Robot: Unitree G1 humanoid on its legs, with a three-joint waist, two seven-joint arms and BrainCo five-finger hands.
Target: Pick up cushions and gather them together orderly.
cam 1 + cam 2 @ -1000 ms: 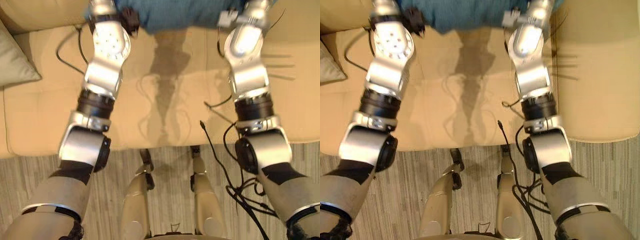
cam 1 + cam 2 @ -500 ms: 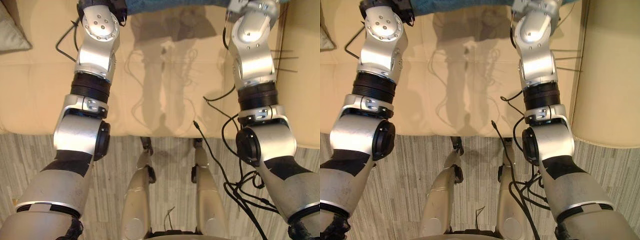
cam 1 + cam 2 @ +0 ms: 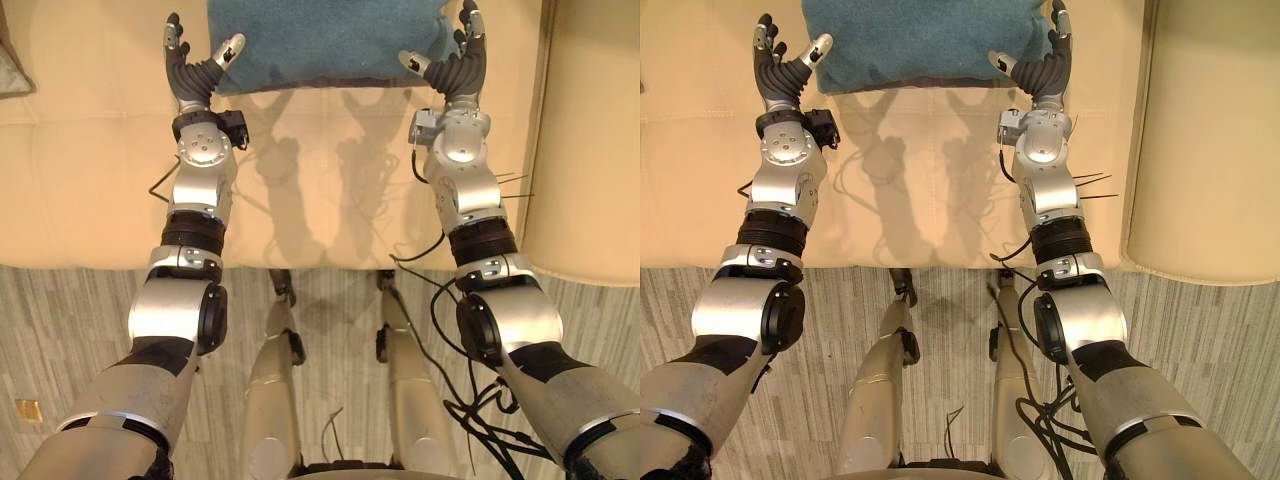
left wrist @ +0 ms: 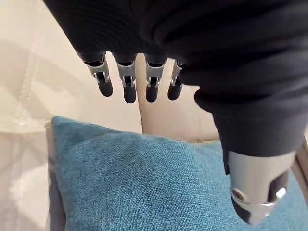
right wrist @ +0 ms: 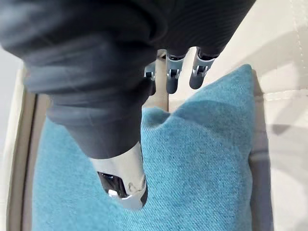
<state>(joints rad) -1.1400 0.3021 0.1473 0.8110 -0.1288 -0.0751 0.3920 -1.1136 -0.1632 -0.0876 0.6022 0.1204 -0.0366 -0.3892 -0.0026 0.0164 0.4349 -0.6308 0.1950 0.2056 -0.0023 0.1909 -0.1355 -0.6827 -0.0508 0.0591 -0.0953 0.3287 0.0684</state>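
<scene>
Left hand (image 3: 190,72) is noted in the left eye view, spread open at the left edge of the teal cushion (image 3: 325,40). Right hand (image 3: 455,68) is likewise unclenched at the cushion's right edge. The cushion is set on the beige sofa (image 3: 90,180).

Left wrist view: fingers (image 4: 127,84) are held straight past the cushion's corner, thumb (image 4: 260,192) over the fabric.

Right wrist view: the same posture is recorded. Contact cannot be judged.

Cream leather sofa seat (image 3: 330,200) below left hand (image 3: 190,72) and right hand (image 3: 457,70); stitched seam (image 3: 330,93) crossing between them. Dark gap (image 3: 546,120) just outside right hand, sofa armrest past it. Striped grey-beige floor (image 3: 60,330) along sofa front. Warm bright light.
</scene>
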